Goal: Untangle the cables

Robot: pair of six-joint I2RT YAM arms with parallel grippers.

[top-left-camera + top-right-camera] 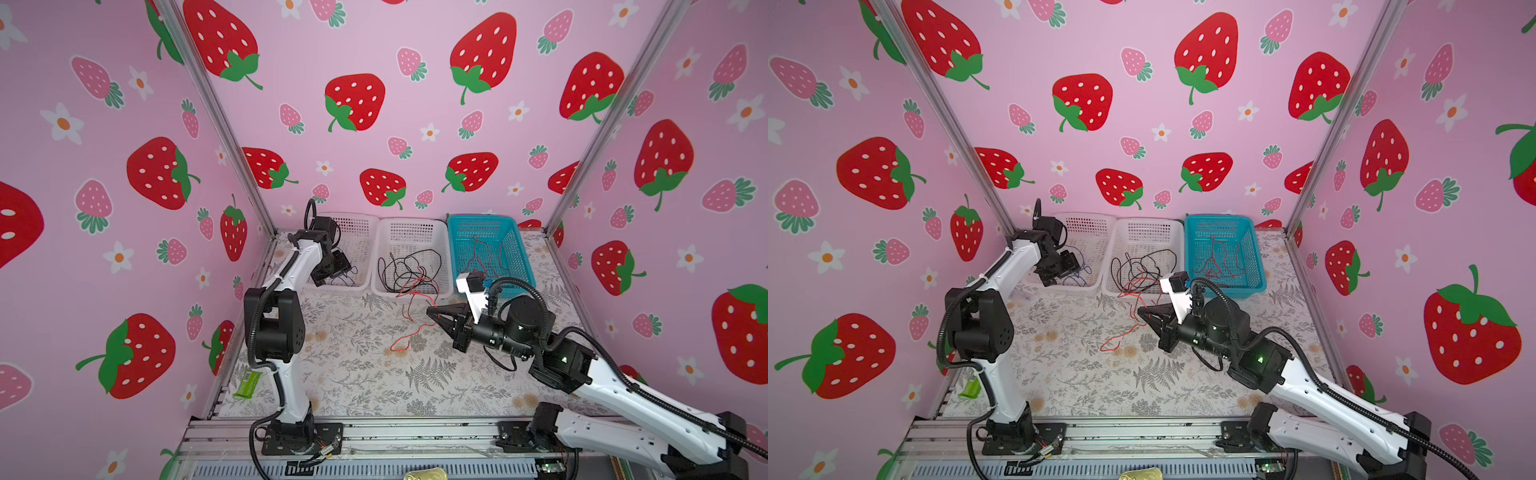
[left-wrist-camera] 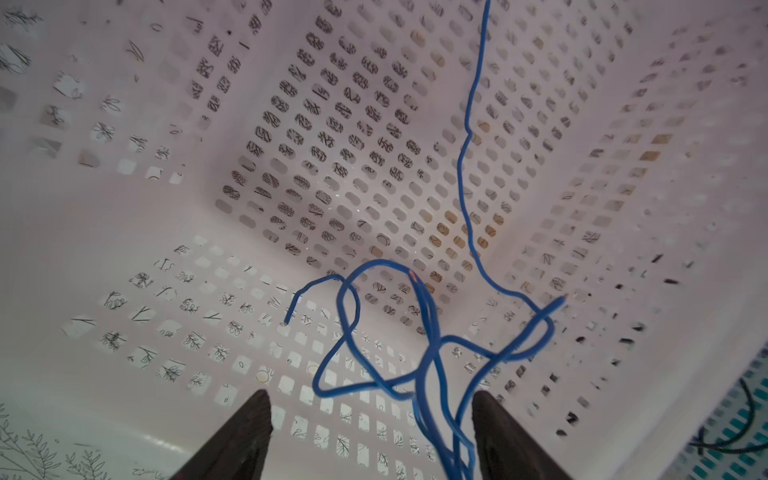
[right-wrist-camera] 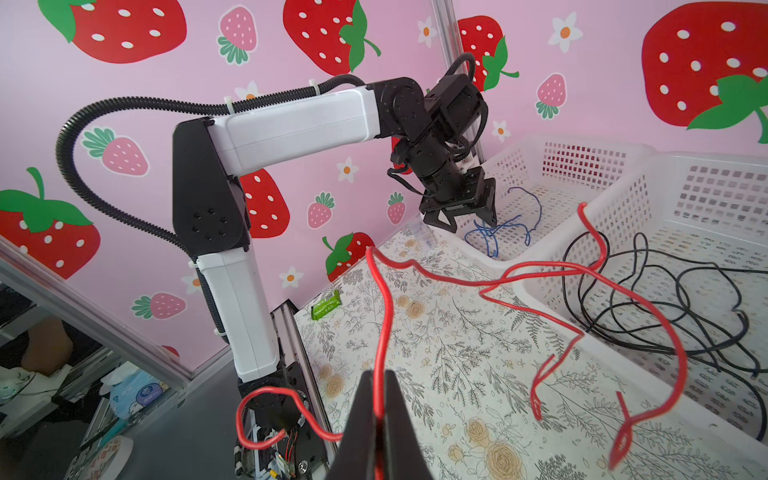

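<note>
Two grippers busy: my right gripper (image 1: 432,312) is pinched shut on the red cable (image 3: 388,316), which in both top views climbs up-frame into the black cables (image 1: 399,270) in the middle basket (image 1: 411,230) (snagged, I reckon); my left gripper (image 2: 370,399) gapes around blue cables (image 2: 432,357).

Bright, even, soft light, faint shadows; fisheye warp at edges; blue cables (image 2: 432,357) blurry nr lens, left wrist view.
</note>
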